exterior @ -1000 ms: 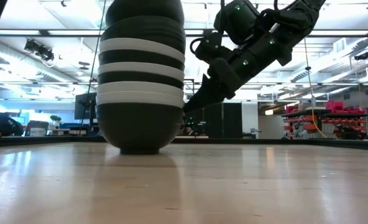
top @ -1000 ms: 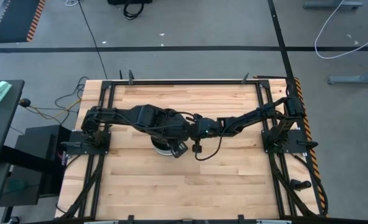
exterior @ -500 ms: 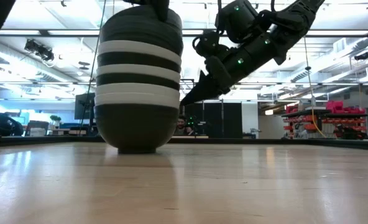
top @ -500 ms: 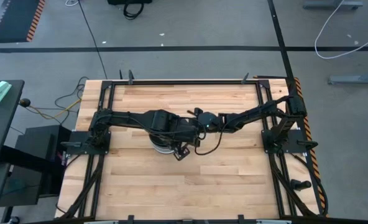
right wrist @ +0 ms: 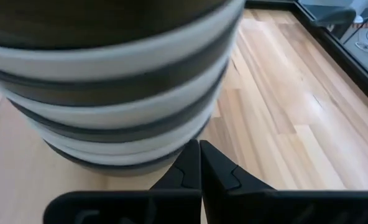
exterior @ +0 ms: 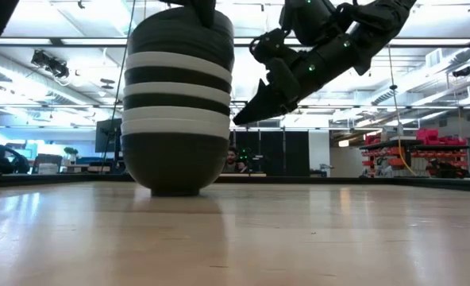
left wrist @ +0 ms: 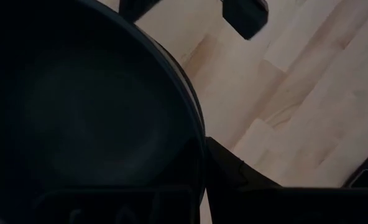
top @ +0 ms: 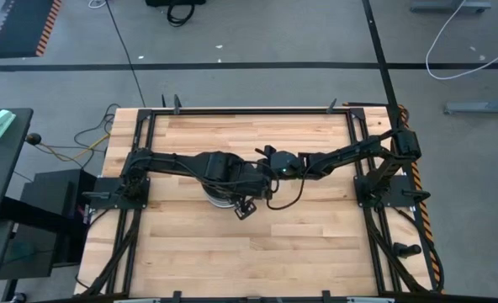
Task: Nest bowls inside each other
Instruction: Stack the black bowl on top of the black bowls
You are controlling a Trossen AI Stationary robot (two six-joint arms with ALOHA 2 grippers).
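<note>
Grippers both closed: left gripper (left wrist: 199, 186) pinching top black bowl's rim (left wrist: 193, 118), right gripper (exterior: 239, 119) empty beside stack (exterior: 179, 111).

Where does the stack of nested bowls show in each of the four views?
High view: stack of nested bowls, table centre, mostly under the left arm.
Low view: left of centre, striped black and white.
Left wrist view: top black bowl.
Right wrist view: across the top.
Shared landmark: wooden tabletop.

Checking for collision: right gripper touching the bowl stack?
Apart. Low view shows background between the right gripper tip and the bowl stack; fingers shut.
</note>
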